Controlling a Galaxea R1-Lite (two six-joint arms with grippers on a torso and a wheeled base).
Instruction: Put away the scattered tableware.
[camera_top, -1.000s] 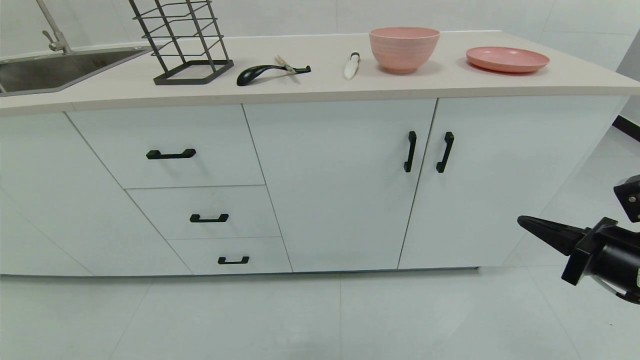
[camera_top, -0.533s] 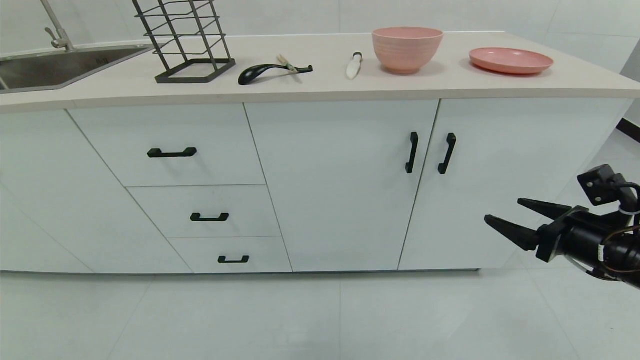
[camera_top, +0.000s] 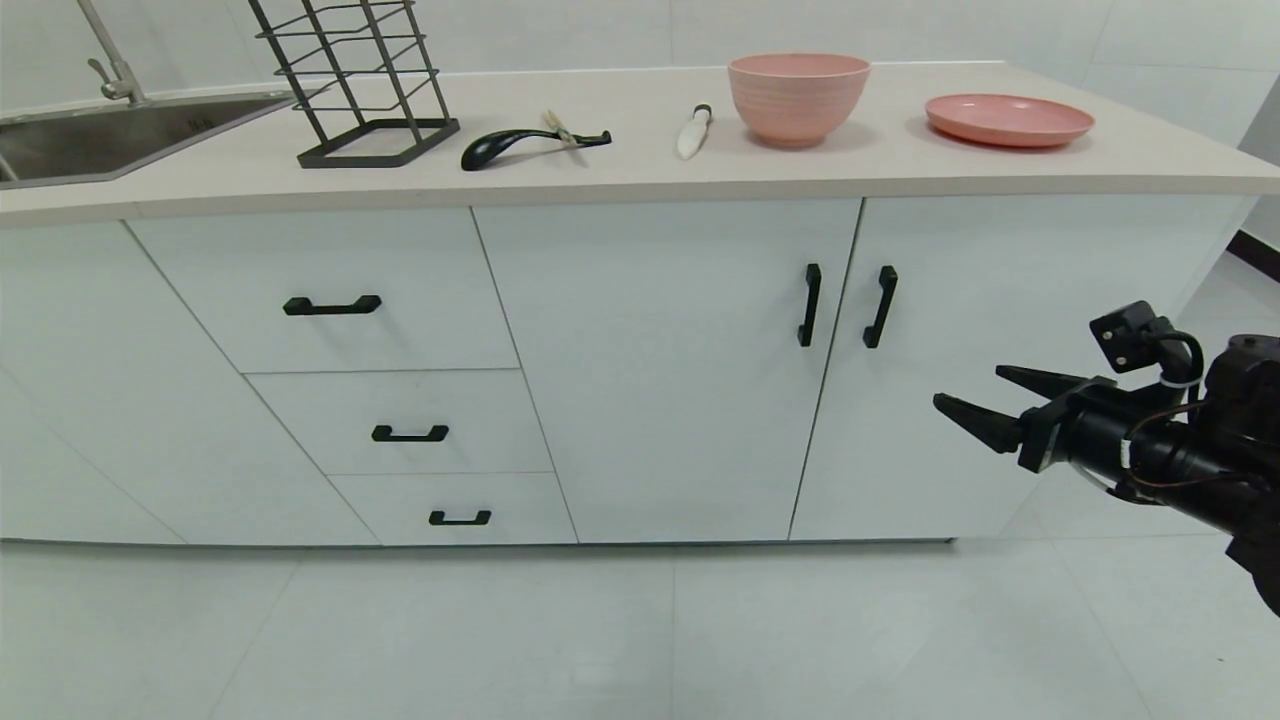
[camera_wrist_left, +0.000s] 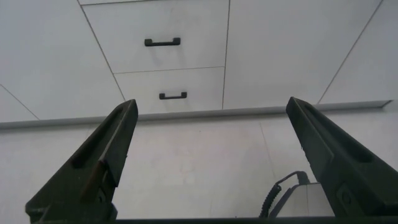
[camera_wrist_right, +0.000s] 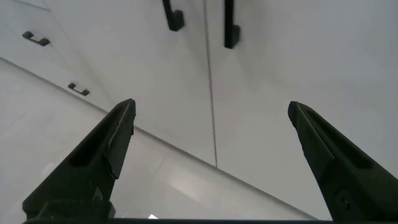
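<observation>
Countertop (camera_top: 640, 180), contents left to right.
- Sink (camera_top: 120, 135): set into the far left end, tap (camera_top: 112, 62) behind it.
- Wire rack (camera_top: 365, 90): black, upright, just beside the sink.
- Spoon (camera_top: 495, 148): black, lying flat, bowl end toward the rack. Its handle crosses a thin wooden piece (camera_top: 558, 126), possibly chopsticks, too small to tell.
- White utensil (camera_top: 693, 133): dark tip, lying flat, near the bowl.
- Bowl (camera_top: 798, 98): pink, upright.
- Plate (camera_top: 1008, 119): pink, flat, near the counter's right end, apart from the bowl.

Below the counter are three drawers (camera_top: 330, 300) at left and two doors with door handles (camera_top: 808, 305) side by side, all closed.

Left gripper (camera_wrist_left: 210, 104): fingers spread wide, nothing between them, low over the floor, facing the lower drawers.

Right gripper (camera_top: 970, 387): fingers parted, nothing held, before the right-hand door, below the handles.
</observation>
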